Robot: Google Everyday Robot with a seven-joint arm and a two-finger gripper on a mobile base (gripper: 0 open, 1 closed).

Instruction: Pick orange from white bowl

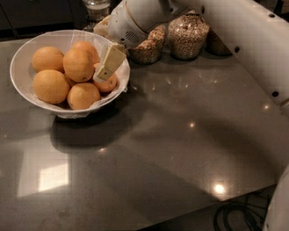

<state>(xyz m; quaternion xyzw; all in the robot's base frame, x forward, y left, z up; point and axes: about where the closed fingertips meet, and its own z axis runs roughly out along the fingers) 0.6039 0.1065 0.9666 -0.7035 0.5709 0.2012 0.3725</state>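
The white bowl (18, 58) with a crinkled liner stands at the back left of the dark counter. It holds several oranges: large ones at the left (50, 85), back left (47, 58), middle (78, 64) and front (82, 95). A smaller orange (108, 84) lies against the right rim. My gripper (104, 74) reaches down from the upper right into the bowl's right side. Its cream tip lies over the smaller orange and next to the middle one. The white arm (135, 18) hides the bowl's far right rim.
Glass jars of grain (187, 36) (146, 47) stand behind the bowl at the back, with another jar (97, 6) at the top edge. My arm's white body (253, 54) spans the right side. Cables (235, 216) lie on the floor past the counter's front right edge.
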